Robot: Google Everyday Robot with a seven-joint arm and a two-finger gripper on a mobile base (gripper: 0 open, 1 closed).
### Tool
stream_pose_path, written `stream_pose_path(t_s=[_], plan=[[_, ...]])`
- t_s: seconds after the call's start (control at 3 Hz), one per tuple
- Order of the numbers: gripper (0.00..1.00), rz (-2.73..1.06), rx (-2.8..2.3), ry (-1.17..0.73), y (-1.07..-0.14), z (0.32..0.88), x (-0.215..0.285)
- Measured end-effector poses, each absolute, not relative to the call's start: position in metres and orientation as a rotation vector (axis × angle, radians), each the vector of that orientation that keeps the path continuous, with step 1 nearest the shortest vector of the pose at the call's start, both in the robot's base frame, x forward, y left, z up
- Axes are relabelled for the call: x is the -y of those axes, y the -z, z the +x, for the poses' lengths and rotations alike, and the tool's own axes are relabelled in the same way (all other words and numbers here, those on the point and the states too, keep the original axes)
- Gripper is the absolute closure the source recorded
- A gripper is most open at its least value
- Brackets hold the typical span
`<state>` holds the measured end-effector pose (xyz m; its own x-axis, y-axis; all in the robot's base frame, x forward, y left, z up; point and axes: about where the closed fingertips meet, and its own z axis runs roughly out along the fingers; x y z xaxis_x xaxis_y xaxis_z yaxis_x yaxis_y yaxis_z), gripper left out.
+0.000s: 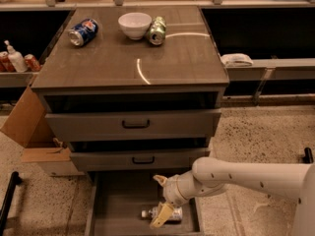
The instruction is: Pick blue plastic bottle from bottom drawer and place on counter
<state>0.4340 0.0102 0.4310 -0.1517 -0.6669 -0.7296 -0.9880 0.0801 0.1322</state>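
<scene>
Blue plastic bottle in btm drawer; jaws spread over it, empty.

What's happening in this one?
The robot's single arm reaches down into the pulled-out bottom drawer of the cabinet. Its pincer is open and sits right over the blue plastic bottle, which lies on its side on the drawer floor, not yet lifted; one fingertip overlaps the bottle. The counter above holds a blue soda can, a white bowl and a green can.
</scene>
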Motion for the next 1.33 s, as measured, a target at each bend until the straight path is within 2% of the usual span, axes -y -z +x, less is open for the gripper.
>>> stream_pose_path(t_s=[0.33, 0.67, 1.33], plan=[[0.0, -1.613, -1.912, -0.913, -0.365, 0.415, -0.005], [0.0, -1.614, -1.912, -0.933, -0.352, 0.416, -0.008], [0.0, -1.607, -1.819, -0.968, -0.275, 0.445, 0.006]])
